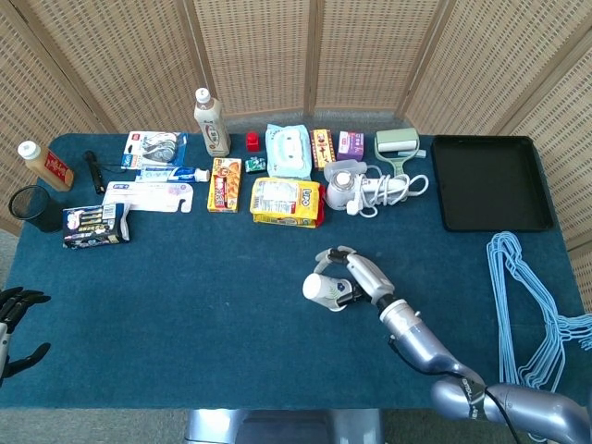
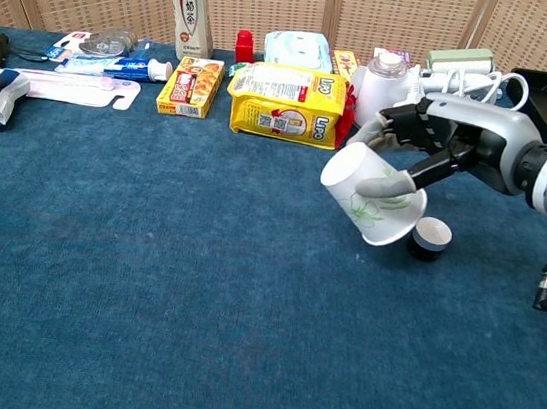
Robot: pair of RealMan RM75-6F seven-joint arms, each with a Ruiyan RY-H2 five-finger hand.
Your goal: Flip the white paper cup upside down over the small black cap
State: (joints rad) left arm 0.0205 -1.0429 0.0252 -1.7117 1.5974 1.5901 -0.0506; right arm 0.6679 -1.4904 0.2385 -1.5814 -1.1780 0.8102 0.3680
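Centre-right of frame: our right hand (image 2: 433, 145) grasps the white paper cup (image 2: 371, 193), tilted mouth-down beside the small black cap (image 2: 429, 238), ready for capping.

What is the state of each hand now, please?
Left hand: holds nothing, fingers apart, at the table edge.
Right hand: grips the white paper cup, tilted above the table beside the small black cap.

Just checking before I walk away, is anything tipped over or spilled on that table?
Nothing spilled. The paper cup is tilted in the right hand, off the table, beside the black cap, not over it.
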